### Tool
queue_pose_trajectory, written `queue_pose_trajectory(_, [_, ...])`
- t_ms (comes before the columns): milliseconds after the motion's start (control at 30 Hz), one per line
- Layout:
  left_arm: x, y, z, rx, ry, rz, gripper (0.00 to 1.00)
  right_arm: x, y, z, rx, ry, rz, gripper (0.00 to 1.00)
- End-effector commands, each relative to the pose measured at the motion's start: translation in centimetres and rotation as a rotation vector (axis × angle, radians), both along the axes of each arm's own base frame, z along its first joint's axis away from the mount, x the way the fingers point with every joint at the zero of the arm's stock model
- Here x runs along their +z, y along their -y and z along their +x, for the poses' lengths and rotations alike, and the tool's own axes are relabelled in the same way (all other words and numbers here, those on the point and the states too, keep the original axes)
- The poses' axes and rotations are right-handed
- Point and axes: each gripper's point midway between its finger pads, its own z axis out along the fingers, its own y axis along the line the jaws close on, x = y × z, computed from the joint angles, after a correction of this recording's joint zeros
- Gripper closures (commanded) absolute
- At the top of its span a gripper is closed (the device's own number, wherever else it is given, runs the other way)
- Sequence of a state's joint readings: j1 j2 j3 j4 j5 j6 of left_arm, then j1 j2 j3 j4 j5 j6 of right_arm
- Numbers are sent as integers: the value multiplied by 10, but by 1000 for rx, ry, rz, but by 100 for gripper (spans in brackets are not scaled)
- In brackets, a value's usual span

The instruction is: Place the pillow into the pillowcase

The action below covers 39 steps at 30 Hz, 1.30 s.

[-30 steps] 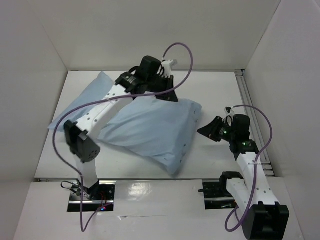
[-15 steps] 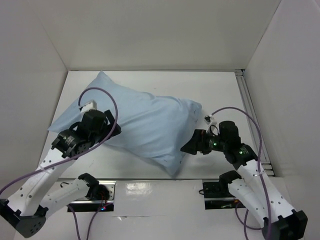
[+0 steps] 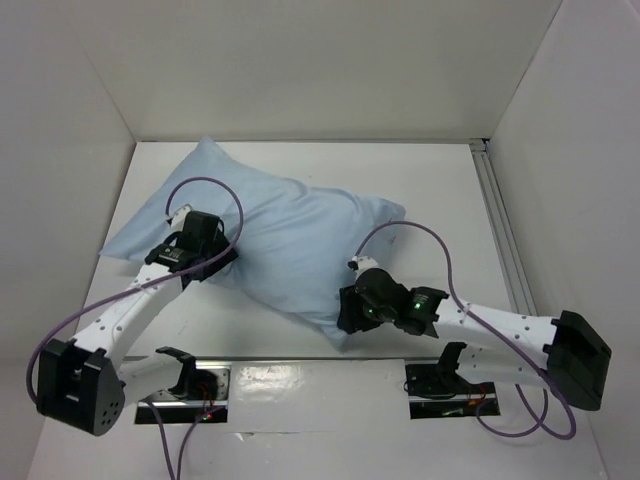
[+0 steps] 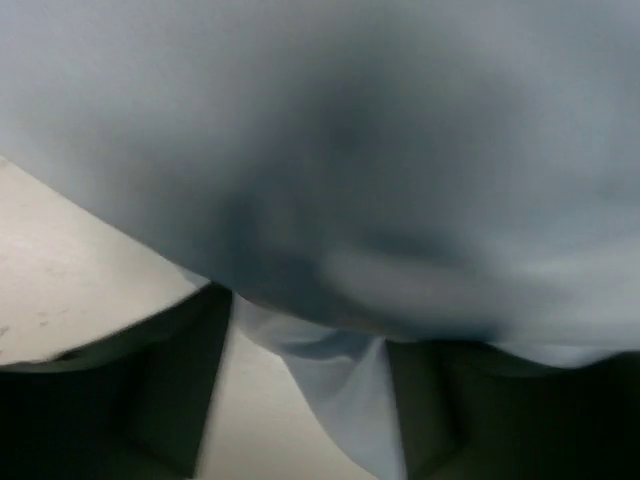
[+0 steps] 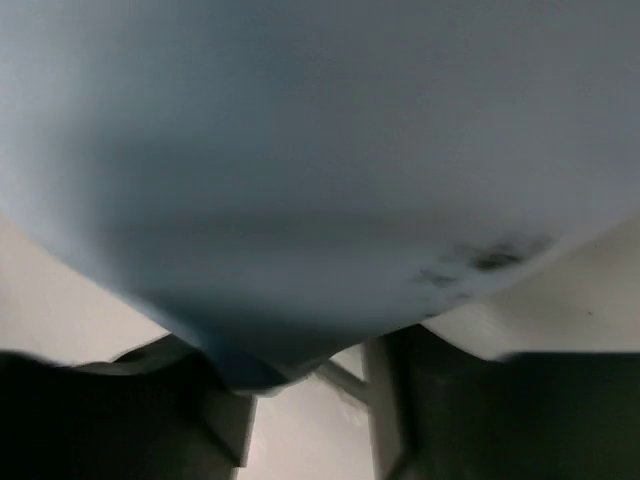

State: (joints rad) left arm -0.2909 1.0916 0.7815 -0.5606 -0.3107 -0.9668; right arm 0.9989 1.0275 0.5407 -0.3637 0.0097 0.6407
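The light blue pillowcase (image 3: 290, 240) lies puffed up and slantwise across the white table. The white pillow does not show; it is hidden. My left gripper (image 3: 213, 263) is at the pillowcase's near left edge. In the left wrist view its fingers (image 4: 175, 390) stand wide apart, and a fold of the pillowcase (image 4: 340, 370) hangs between them, with the left gripper (image 4: 310, 400) open. My right gripper (image 3: 347, 309) is at the near corner. In the right wrist view the pillowcase (image 5: 320, 180) fills the top, its corner dips between the spread fingers (image 5: 450, 400), and the right gripper (image 5: 300, 410) is open.
White walls enclose the table on the left, back and right. A metal rail (image 3: 500, 230) runs along the right side. The arm bases and their mounting plates (image 3: 300, 375) sit at the near edge.
The left arm swung from the far side of the pillowcase to its near left edge. The right gripper moved left along the table to the pillowcase's near corner.
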Motion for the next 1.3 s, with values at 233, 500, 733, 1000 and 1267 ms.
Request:
queue_pose_trajectory(233, [98, -15, 57, -99, 259, 44, 100, 115, -1, 96, -237, 372, 109, 100])
queue_pose_trajectory(500, [254, -11, -6, -217, 558, 26, 100, 236, 48, 46, -167, 440, 205, 100])
queue_pose_trajectory(733, [289, 20, 11, -362, 527, -47, 100, 246, 57, 43, -296, 329, 213, 100])
queue_pose_trajectory(1000, [202, 52, 176, -461, 273, 43, 80, 175, 83, 227, -523, 343, -61, 100])
queue_pose_trajectory(1267, [253, 83, 166, -588, 399, 99, 43, 153, 158, 326, -632, 226, 177, 40])
